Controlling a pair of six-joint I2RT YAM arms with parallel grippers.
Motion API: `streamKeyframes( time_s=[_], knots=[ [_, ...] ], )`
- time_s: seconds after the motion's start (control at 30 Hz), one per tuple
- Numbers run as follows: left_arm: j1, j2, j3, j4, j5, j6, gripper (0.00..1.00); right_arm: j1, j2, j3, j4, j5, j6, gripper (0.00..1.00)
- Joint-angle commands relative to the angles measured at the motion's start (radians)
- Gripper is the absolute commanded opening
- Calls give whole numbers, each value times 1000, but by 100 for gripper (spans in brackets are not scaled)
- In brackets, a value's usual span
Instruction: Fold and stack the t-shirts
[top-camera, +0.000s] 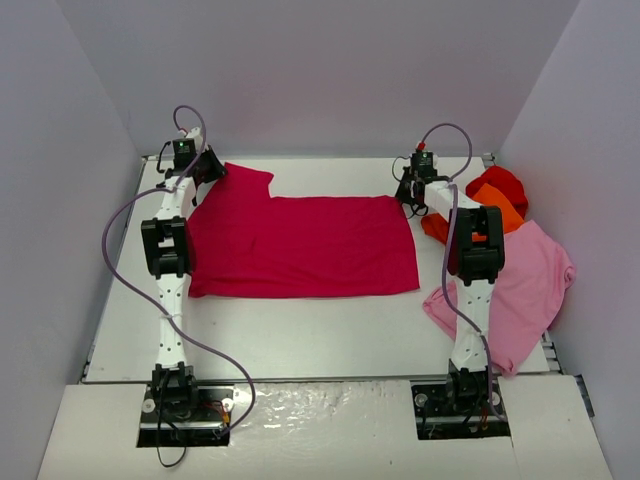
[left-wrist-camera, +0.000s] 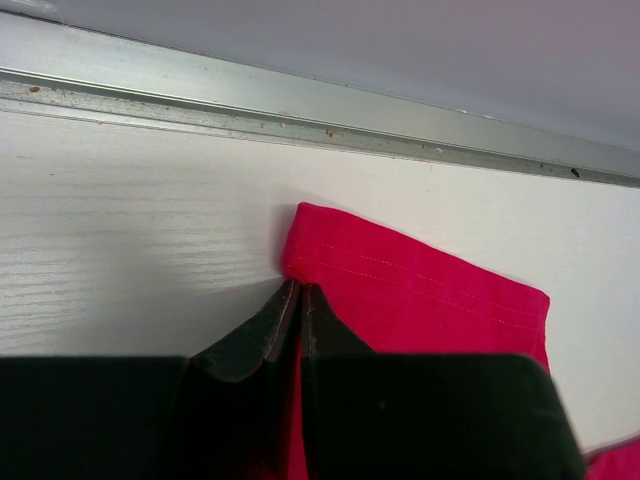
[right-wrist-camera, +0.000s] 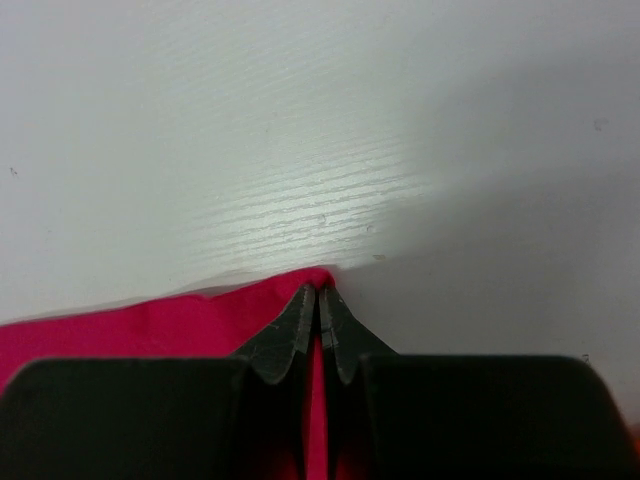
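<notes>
We can read no text, label, brand, number or sign in any view; the crimson shirt (top-camera: 300, 245) and the tabletop (top-camera: 300, 340) show only plain, unmarked surfaces.

crimson t-shirt (top-camera: 300, 245) spread flat; pink t-shirt (top-camera: 527, 285) crumpled to its right.

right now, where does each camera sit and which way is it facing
top external: above and behind the bases, looking down across the table; both whole arms show, crimson t-shirt between them.
left wrist: on the left arm, facing the far rail; left gripper shut on the sleeve corner.
right wrist: on the right arm, facing the tabletop; right gripper shut on the shirt's corner.
shared: all three show the crimson t-shirt.
</notes>
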Motion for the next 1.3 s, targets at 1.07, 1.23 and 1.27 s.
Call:
streamKeyframes(
  time_s=[1.07,1.23,1.27],
  knots=[
    [-23,-688,-699,95,-64,14,0,28,-354,-203,-111,58,-45,0],
    [-24,-822,-861,166,-65,-5,0,32,-425,-257,-123,64,-47,0],
    [-24,-855,-891,169,-71,-4,0,33,-445,-272,-133,68,-46,0]
  ],
)
